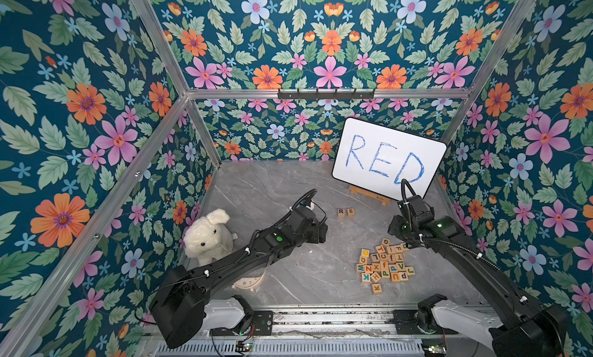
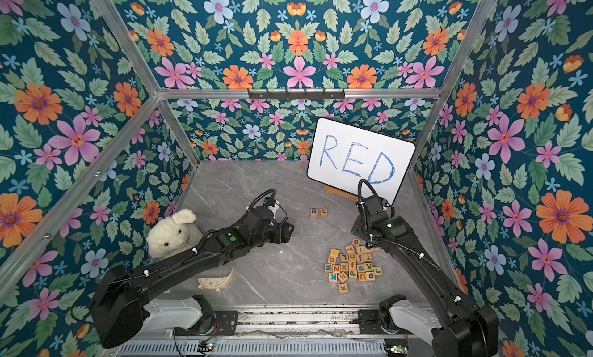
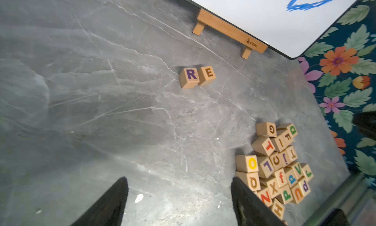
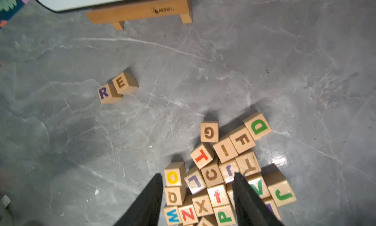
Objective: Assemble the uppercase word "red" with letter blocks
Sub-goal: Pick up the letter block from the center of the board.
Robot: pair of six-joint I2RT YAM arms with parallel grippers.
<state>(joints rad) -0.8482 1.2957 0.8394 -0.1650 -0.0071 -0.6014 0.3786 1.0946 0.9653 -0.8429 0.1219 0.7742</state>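
White rectangular board (image 1: 388, 153) with blue handwritten capitals "RED". Two pale wooden cubes touch side by side: purple R cube (image 3: 189, 77) and brown E cube (image 3: 207, 75). Well apart, a heap of letter cubes (image 4: 213, 174) shows G, T, I, F, O, Q, L, C, X, N, W, P, V, J and a lowercase f. A green D cube (image 4: 258, 126) sits at its edge. The light wooden easel ledge (image 4: 142, 11) carries a stamped brand mark, too blurred to read.

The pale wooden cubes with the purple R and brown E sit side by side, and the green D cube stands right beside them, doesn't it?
No. The pale wooden purple R cube and brown E cube do sit side by side, but the green D cube lies apart, at the edge of the heap of letter cubes; the right wrist view shows it.
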